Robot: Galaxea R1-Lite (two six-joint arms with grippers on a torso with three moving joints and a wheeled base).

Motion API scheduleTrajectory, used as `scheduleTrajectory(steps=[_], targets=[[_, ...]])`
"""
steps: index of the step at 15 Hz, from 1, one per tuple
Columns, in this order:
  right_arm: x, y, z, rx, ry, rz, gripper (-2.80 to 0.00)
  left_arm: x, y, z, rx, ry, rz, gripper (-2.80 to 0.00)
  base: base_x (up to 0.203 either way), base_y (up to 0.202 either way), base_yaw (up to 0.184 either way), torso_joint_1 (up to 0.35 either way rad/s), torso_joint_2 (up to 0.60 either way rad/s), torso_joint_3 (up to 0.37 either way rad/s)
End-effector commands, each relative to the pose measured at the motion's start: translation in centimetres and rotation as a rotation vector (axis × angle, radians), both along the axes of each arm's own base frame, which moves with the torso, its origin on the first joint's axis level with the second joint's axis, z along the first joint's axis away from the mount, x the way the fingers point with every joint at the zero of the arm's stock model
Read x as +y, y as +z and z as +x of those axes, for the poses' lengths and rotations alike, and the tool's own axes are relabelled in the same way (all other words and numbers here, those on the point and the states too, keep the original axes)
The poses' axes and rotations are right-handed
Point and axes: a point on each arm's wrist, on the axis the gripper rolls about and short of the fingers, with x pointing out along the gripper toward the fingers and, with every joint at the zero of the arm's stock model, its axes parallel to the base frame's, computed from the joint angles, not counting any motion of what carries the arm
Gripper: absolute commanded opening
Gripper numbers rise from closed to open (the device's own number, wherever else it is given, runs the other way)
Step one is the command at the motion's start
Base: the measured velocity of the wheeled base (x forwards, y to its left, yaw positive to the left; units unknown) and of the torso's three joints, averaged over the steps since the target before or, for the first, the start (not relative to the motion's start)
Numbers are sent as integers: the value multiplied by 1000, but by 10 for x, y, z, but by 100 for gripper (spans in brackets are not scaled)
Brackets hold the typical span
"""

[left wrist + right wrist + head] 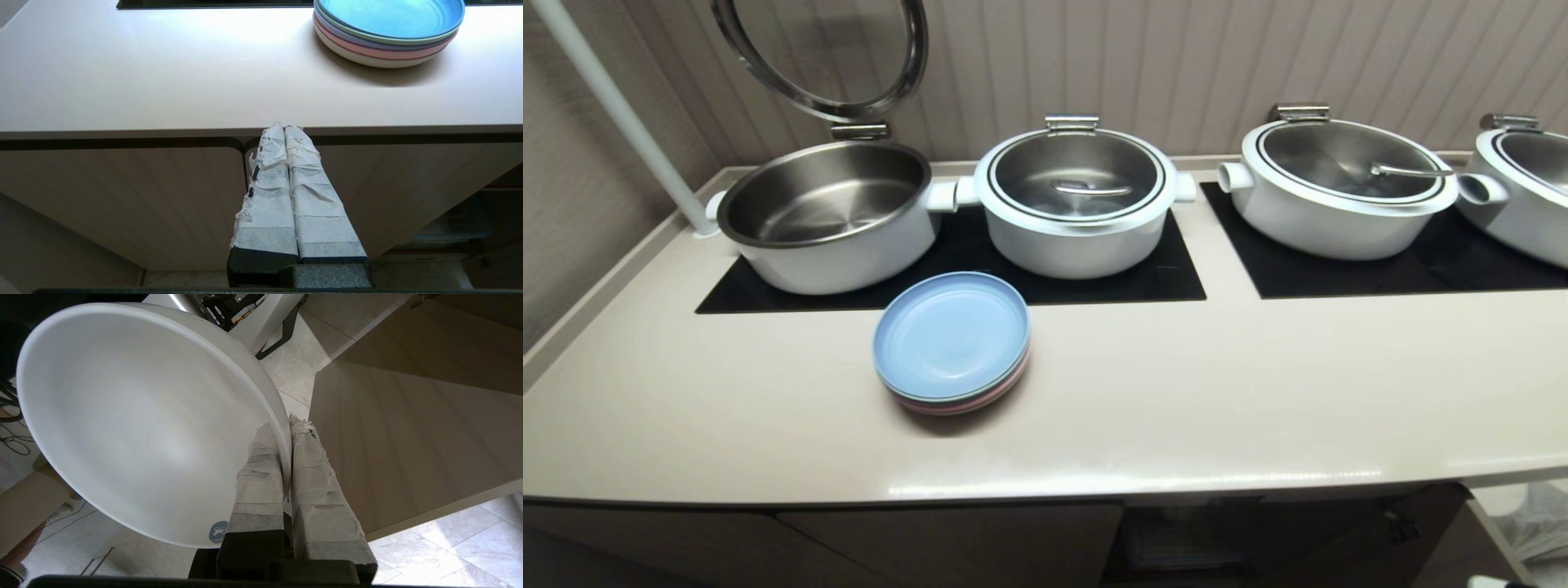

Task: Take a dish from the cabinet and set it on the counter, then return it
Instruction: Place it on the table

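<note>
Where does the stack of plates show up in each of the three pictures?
Head view: the plates sit on the counter, left of centre, before the pots.
Left wrist view: the plates are at the upper right, beyond the shut left fingers.
Right wrist view: not in it.
Shared landmark: the counter's front edge, in the head and left wrist views.

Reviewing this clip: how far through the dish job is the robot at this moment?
Done: the white bowl is out of the cabinet, pinched by its rim in the right gripper beside the ribbed cabinet door. In hand: carrying it; the counter holds only the plate stack and pots. Left: set it down, then return it. The left gripper is shut, idle at the counter edge.
</note>
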Motion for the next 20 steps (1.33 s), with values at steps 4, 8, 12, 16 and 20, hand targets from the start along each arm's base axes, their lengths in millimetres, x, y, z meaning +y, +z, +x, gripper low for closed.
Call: scheduleTrajectory(steps=[4,8,12,16,20], targets=[[0,0,-1,2,6,-1,-280,0,0,0,0,0,0,-280,0,0,0,95,-177,-87],[0,0,-1,1,8,-1,-280,0,0,0,0,1,0,-280,0,0,0,81,-151,-83],[0,1,-1,-4,7,5,-280,0,0,0,-1,-1,0,-280,0,0,0,9,-20,-5],[0,2,-1,-10,7,10,-280,0,0,0,0,0,0,-280,0,0,0,0,0,0],[2,5,1,-16,-3,21,-280,0,0,0,0,-1,0,-280,0,0,0,0,0,0]])
